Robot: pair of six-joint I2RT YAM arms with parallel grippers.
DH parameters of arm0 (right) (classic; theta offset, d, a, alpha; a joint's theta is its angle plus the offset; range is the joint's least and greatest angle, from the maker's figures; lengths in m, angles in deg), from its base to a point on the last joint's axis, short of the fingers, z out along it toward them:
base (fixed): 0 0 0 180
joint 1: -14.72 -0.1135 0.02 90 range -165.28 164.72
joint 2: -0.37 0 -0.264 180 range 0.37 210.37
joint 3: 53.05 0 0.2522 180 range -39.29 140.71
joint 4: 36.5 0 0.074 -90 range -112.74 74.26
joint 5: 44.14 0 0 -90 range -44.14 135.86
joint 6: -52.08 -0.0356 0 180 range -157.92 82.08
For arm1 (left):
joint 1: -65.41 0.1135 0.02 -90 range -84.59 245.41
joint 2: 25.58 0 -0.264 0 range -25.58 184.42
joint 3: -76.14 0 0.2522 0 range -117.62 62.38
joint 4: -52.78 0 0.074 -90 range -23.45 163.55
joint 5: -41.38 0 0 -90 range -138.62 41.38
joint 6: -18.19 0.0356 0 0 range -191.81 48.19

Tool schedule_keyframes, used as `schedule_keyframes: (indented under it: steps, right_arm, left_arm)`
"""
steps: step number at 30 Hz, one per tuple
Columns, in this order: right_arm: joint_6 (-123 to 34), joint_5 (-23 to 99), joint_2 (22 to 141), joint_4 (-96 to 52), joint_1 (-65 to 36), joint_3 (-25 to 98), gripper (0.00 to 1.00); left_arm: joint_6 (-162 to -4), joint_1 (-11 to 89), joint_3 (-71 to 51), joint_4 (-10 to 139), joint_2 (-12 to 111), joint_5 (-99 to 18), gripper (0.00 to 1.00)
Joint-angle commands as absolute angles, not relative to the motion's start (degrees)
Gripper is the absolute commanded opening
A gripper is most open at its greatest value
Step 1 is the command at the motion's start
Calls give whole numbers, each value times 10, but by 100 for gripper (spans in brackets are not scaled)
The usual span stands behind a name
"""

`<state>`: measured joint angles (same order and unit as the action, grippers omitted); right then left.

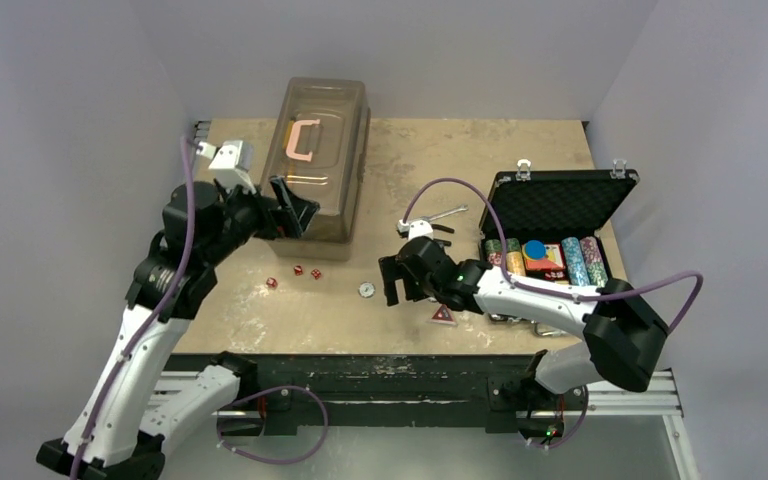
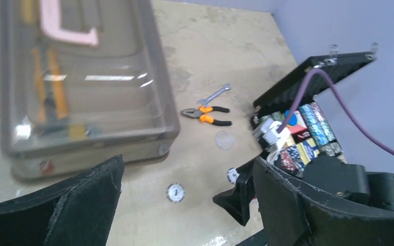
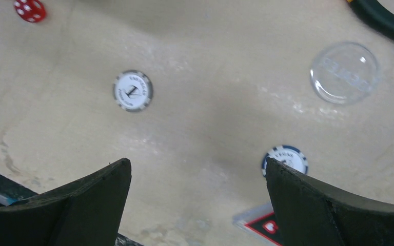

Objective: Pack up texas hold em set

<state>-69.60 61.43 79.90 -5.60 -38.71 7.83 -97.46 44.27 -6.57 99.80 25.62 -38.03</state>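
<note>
The red triangle token — half behind the fingers, cropped below.

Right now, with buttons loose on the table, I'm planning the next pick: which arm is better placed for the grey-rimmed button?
Right. The right gripper, open, hovers close by the button and near the case; the left gripper sits farther off by the brown box.

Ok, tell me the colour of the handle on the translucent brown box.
The handle is pink, atop the translucent brown box; clearest in top external view.
</note>
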Motion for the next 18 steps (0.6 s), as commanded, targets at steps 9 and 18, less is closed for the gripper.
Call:
schedule_keyframes:
  steps: [9, 18]
  right_arm:
    - [-698, 588, 810, -188, -392, 89, 99]
    - [-647, 601, 759, -156, -391, 62, 99]
  left_arm:
    - [-1193, 441, 201, 1211, 64, -660, 90]
    - [-1403, 450, 284, 1149, 202, -723, 72]
